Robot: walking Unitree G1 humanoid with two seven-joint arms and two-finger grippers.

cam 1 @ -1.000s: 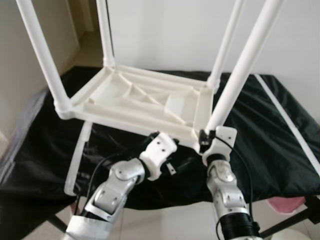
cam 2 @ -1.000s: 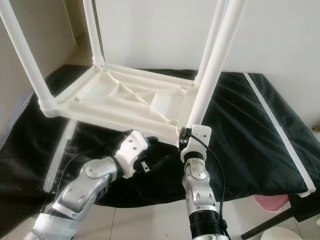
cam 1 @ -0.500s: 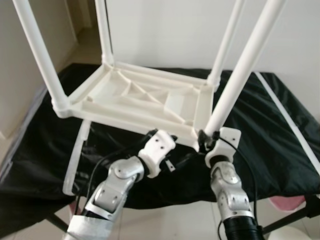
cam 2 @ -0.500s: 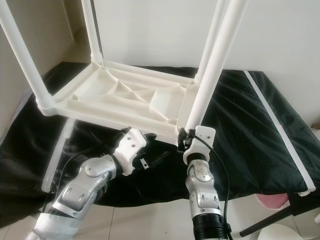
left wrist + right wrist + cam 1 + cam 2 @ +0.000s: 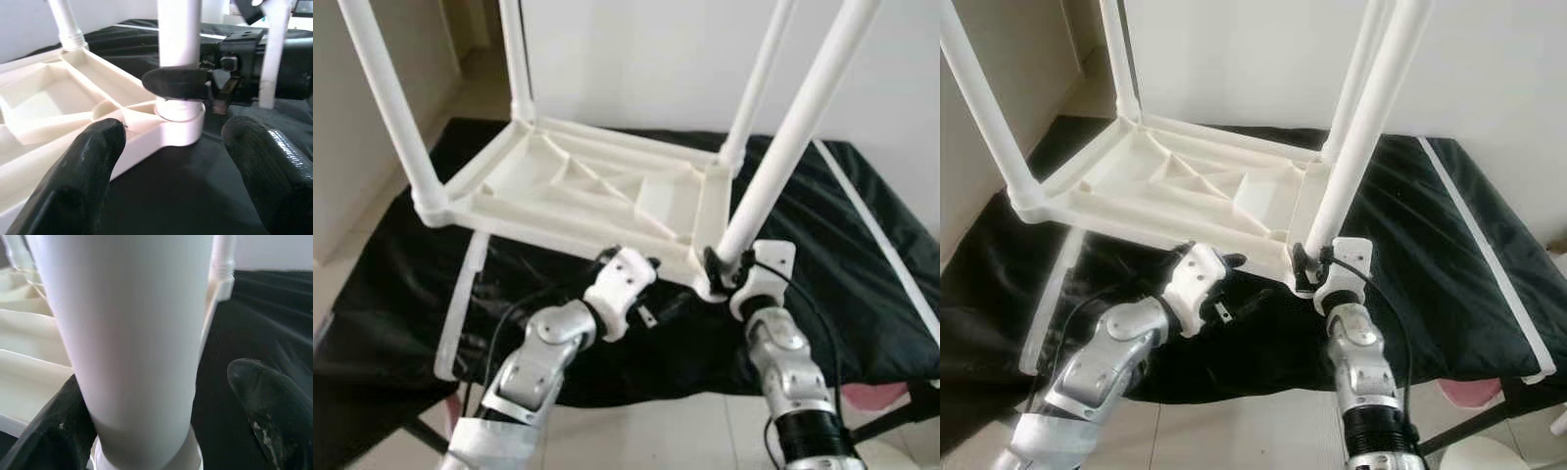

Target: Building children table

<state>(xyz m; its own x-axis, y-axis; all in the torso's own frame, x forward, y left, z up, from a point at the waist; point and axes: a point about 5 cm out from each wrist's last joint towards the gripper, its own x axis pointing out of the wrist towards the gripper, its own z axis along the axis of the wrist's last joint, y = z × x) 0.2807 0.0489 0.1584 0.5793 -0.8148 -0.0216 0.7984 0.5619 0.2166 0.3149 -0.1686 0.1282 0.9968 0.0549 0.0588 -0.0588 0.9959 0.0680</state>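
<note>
The left gripper [image 5: 171, 161] is hovering spread and empty before the upside-down white ribbed plastic tabletop [image 5: 578, 191]. At its near corner, the right gripper [image 5: 713, 266] is straddling the smooth white round leg [image 5: 132, 347], fingers [image 5: 274, 411] parted. Black cloth [image 5: 1430, 255] is lying beneath.

A plain white wall [image 5: 636, 59] rises behind a low surface draped in crumpled black cloth [image 5: 862, 294], pale tiled floor [image 5: 1234, 431] shows below its near edge, and soft daylight washes the room.
</note>
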